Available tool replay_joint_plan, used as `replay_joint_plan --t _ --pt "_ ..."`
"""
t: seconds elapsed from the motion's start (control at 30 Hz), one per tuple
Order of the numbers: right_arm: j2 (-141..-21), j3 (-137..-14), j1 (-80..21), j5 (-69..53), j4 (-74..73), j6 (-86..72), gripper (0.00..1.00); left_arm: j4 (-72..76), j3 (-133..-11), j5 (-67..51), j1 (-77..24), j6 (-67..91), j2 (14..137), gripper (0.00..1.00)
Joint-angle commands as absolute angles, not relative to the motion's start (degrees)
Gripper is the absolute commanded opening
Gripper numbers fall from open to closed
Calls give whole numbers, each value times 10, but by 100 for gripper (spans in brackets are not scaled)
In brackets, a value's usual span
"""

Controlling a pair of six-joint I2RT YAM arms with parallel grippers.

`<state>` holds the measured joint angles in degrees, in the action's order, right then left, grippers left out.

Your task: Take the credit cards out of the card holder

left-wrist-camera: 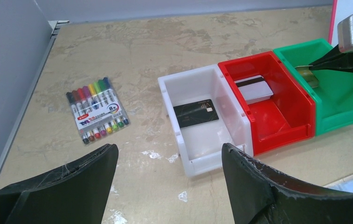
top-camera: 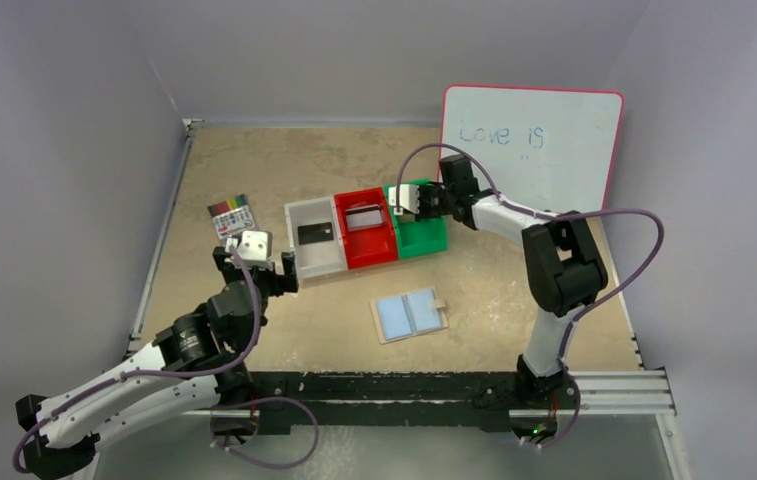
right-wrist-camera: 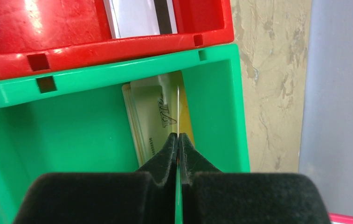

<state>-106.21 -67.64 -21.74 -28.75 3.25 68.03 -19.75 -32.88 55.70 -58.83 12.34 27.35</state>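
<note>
The card holder [top-camera: 411, 315] lies open on the table, pale blue inside up, with no gripper near it. A black credit card [top-camera: 317, 234] [left-wrist-camera: 196, 113] lies in the white bin [left-wrist-camera: 190, 164]. A silver-grey one with a dark stripe [left-wrist-camera: 253, 88] leans in the red bin [left-wrist-camera: 277, 140]. My right gripper [right-wrist-camera: 178, 135] [top-camera: 401, 200] is shut on the edge of a gold card [right-wrist-camera: 158, 116] [left-wrist-camera: 308, 75], which hangs down inside the green bin [right-wrist-camera: 72, 135]. My left gripper [left-wrist-camera: 169, 154] [top-camera: 256, 268] is open and holds nothing, just left of the white bin.
A pack of coloured markers [top-camera: 232, 215] [left-wrist-camera: 97, 109] lies left of the bins. A whiteboard [top-camera: 534, 140] with a red rim leans at the back right, behind the right arm. The three bins stand side by side mid-table.
</note>
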Motion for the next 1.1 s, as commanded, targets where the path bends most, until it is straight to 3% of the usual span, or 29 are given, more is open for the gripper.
replay_joint_plan --t 0.0,0.23,0.7,1.0,1.07 --pt "-1065 -692 -215 -243 79 713 0 -169 -327 553 -585 108 272 82" --pt "-1067 -666 -216 -221 147 719 0 -165 -323 548 -585 104 274 82" --pt "-1094 -686 -216 -231 116 738 2 -163 -320 549 -585 99 273 82" --pt "-1050 -677 -216 -247 76 733 23 -161 -319 549 -585 97 274 82" --pt "-1032 -674 -216 -261 52 731 37 -161 -319 549 -585 97 275 82"
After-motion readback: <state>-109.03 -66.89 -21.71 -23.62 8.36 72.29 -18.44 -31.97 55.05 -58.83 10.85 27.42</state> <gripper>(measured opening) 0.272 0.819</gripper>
